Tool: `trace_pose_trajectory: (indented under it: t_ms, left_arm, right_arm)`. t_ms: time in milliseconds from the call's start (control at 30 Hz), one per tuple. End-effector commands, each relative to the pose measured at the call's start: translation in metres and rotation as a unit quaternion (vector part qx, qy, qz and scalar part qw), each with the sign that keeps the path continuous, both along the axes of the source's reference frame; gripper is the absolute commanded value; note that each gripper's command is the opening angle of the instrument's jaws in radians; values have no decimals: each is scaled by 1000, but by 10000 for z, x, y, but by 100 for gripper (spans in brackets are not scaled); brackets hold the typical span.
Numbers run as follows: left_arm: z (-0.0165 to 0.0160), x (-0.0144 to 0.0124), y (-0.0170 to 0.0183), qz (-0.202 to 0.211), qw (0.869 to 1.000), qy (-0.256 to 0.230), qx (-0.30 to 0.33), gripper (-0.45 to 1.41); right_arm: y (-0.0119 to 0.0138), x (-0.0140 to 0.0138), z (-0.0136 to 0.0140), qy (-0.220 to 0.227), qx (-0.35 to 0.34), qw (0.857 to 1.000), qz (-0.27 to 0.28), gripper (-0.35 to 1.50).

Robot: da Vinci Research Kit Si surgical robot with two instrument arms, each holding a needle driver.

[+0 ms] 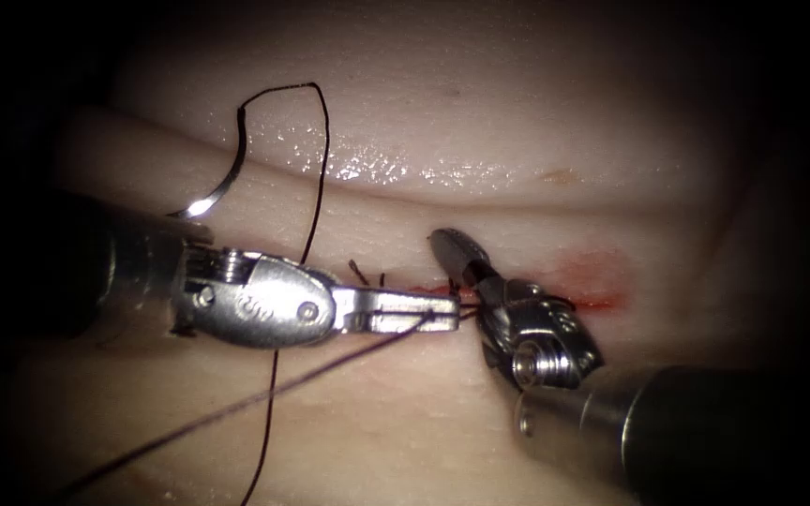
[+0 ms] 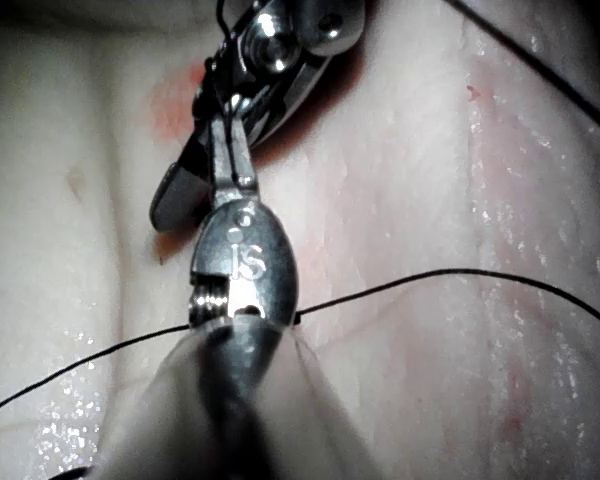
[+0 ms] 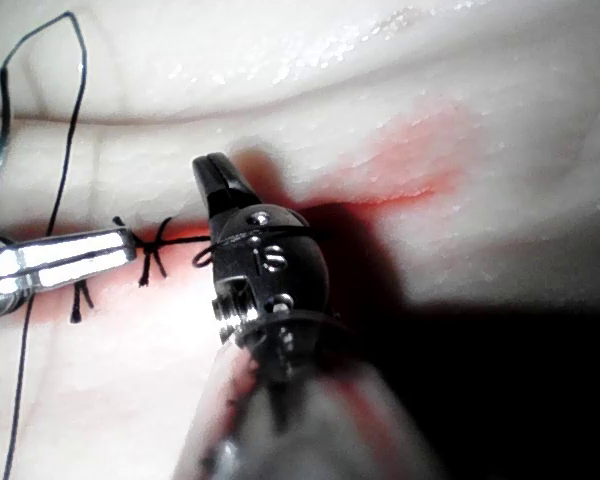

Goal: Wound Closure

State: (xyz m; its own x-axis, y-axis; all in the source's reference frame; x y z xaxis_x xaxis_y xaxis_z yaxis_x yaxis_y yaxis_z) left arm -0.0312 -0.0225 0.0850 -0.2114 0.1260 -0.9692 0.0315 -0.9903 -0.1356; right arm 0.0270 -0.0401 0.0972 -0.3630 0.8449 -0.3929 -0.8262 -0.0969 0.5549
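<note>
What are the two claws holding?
The left claw grips the thread beside the knot. The right claw holds nothing that I can see. The needle lies free on the tissue.

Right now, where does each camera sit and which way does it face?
Endoscope: above and in front, facing the cut; both tools show; left tool shut on thread; needle free on tissue, left.
Left wrist: on left shaft, looking along it past its jaws to the right tool.
Right wrist: on right shaft, facing its tool; what it holds is unclear.
Shared: both wrist views show both tools.
</note>
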Motion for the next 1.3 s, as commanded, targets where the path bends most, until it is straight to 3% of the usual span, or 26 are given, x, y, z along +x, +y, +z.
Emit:
trace_pose_trajectory:
  t_ms: [33, 300, 533, 967, 1300]
  left_arm:
    - [9, -2, 3, -4, 1000, 6, 4, -45]
    - [49, 31, 70, -30, 997, 68, 22, -45]
    - [77, 44, 116, -35, 994, 99, 29, -45]
    - [113, 53, 203, -63, 989, 132, 30, -45]
    - [127, 56, 259, -97, 986, 128, 32, -45]
  right_arm:
    - [-6, 6, 4, -4, -4, 1000, 0, -35]
    - [-15, 3, -6, -6, -30, 999, -9, -35]
    - [-23, 5, -13, -5, -40, 999, -14, -35]
    - [-34, 4, -12, -4, -44, 999, -16, -35]
    - [-46, 4, -9, -7, -40, 999, -25, -35]
